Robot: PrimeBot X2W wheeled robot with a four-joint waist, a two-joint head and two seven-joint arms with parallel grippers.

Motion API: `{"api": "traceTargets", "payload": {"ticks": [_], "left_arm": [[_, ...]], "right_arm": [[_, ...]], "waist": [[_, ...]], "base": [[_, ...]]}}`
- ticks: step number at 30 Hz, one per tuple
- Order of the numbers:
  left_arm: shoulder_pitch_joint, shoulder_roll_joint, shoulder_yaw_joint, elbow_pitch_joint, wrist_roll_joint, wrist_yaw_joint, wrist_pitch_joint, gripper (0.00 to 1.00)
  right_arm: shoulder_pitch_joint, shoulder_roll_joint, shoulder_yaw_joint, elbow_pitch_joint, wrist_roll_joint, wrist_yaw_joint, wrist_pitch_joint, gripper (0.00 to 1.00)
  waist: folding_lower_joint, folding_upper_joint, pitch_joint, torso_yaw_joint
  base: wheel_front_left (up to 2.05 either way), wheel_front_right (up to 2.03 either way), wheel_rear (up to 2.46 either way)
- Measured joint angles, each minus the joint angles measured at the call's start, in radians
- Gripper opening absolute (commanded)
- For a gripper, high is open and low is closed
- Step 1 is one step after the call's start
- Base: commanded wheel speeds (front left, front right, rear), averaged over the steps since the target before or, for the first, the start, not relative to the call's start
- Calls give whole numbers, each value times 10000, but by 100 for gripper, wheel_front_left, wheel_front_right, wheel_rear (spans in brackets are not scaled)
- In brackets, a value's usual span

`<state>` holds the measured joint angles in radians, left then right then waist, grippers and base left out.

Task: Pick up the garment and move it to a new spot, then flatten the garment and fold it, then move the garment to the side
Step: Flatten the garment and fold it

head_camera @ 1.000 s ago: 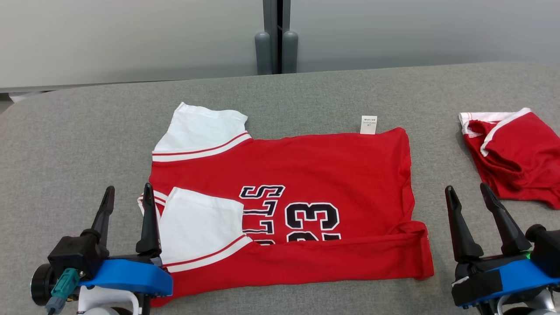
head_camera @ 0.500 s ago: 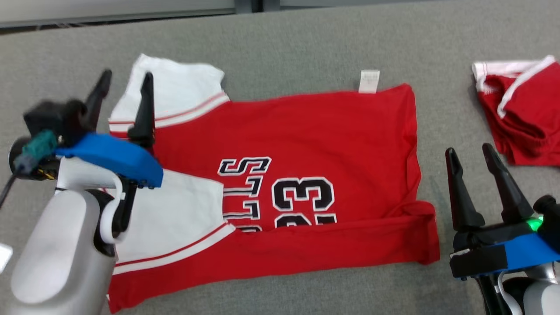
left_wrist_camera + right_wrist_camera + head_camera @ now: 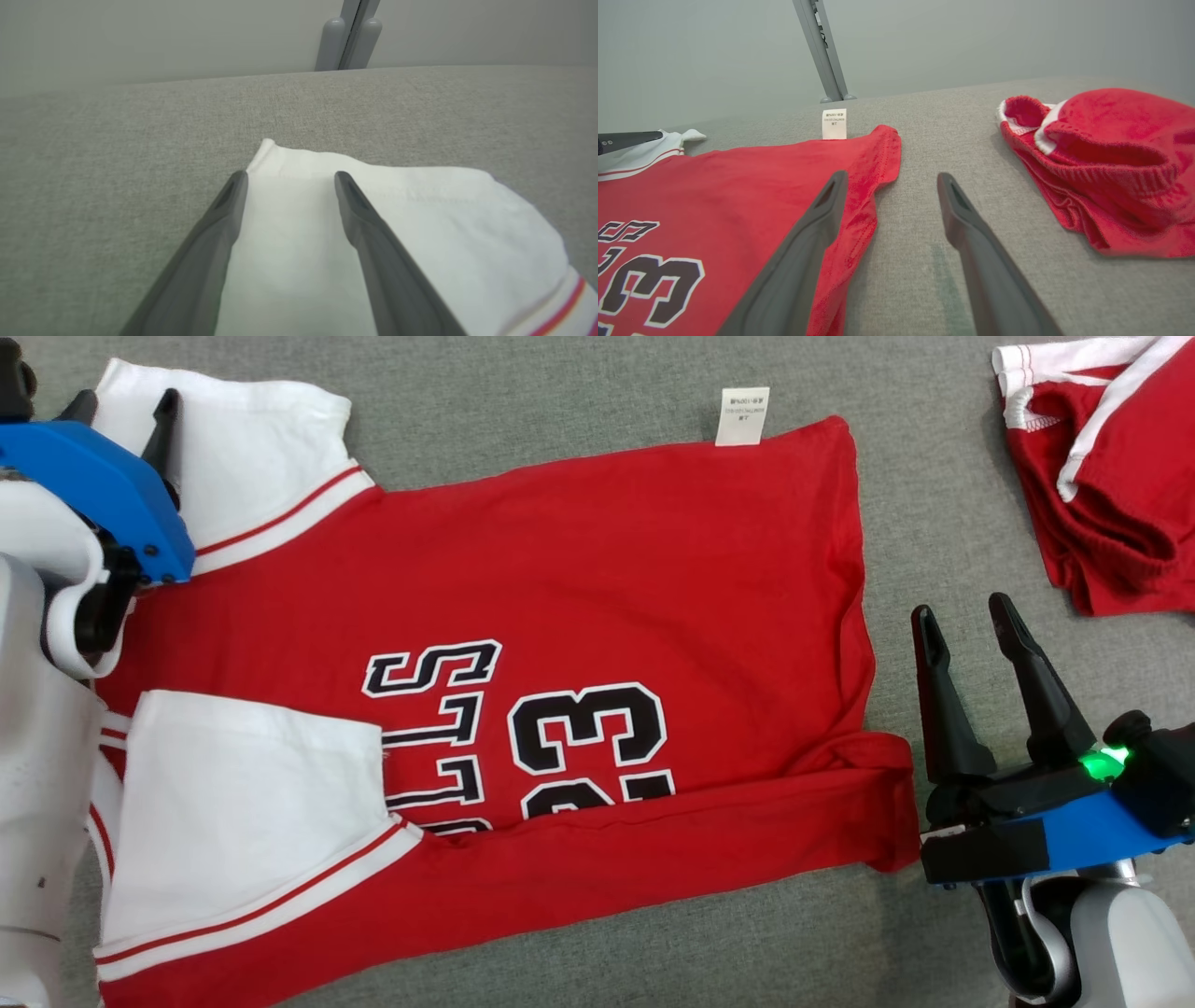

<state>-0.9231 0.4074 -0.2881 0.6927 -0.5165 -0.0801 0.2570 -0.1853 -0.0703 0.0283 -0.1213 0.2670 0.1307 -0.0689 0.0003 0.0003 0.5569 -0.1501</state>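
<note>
Item: red printed jersey shirt (image 3: pixel 597 569), flat on grey fabric surface (image 3: pixel 560 383), near edge folded (fold seemingly part-done, side move pending). Left end effector (image 3: pixel 126 403) wide over far sleeve (image 3: pixel 261 448); right end effector (image 3: pixel 962 611) wide, empty.

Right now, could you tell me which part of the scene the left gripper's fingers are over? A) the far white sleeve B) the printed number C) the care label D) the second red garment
A: in the left wrist view the open left gripper points along the corner of the white sleeve of the red jersey, with grey fabric beyond it.
</note>
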Motion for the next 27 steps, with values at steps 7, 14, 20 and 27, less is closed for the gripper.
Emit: {"api": "traceTargets", "payload": {"ticks": [7,14,20,27], "left_arm": [[-885,178,-38,1313,-10,-130,82,93],[-1244,-71,-360,1835,-75,-343,-90,0],[-1572,-518,-706,2029,-105,-433,-535,0],[-1875,-840,-1049,2309,-207,-456,-1035,0]], "right_arm": [[-329,-13,98,499,161,0,-307,100],[-1389,-648,242,1388,439,0,-251,100],[-2536,-1256,694,2288,635,0,-27,100],[-4010,-1730,932,3854,1060,0,157,100]], "waist": [[-3,0,280,-252],[-2,0,242,-4],[-2,-2,326,474],[-1,-1,577,916]], "base": [[0,0,0],[0,0,0],[0,0,0],[0,0,0]]}}
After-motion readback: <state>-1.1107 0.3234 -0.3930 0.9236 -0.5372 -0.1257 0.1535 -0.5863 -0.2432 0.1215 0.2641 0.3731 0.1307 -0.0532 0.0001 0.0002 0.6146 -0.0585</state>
